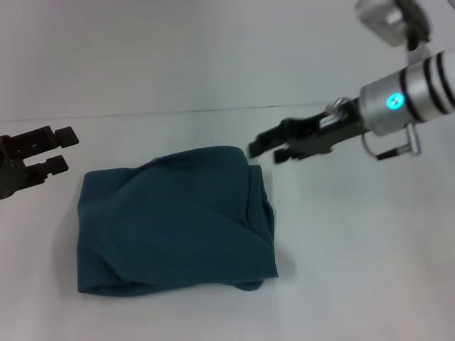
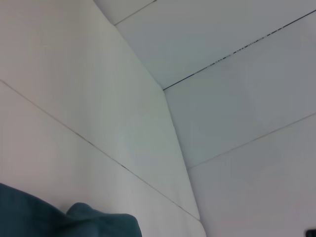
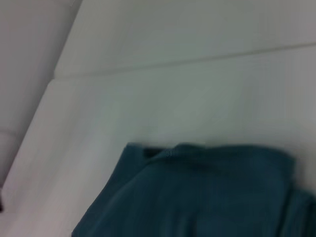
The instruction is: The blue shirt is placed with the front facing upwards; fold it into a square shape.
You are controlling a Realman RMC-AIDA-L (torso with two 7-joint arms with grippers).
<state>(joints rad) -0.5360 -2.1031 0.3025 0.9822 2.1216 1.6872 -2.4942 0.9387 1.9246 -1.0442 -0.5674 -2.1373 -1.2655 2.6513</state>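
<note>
The blue shirt (image 1: 174, 220) lies folded into a rough square bundle on the white table, plain teal side up, no lettering showing. It also shows in the left wrist view (image 2: 64, 219) and in the right wrist view (image 3: 197, 192). My right gripper (image 1: 269, 148) hovers just beyond the shirt's far right corner, open and empty. My left gripper (image 1: 60, 149) is at the left edge, apart from the shirt's left side, open and empty.
The white table (image 1: 355, 249) goes on beyond a seam behind the shirt. Panel seams of the wall show in the left wrist view (image 2: 222, 59).
</note>
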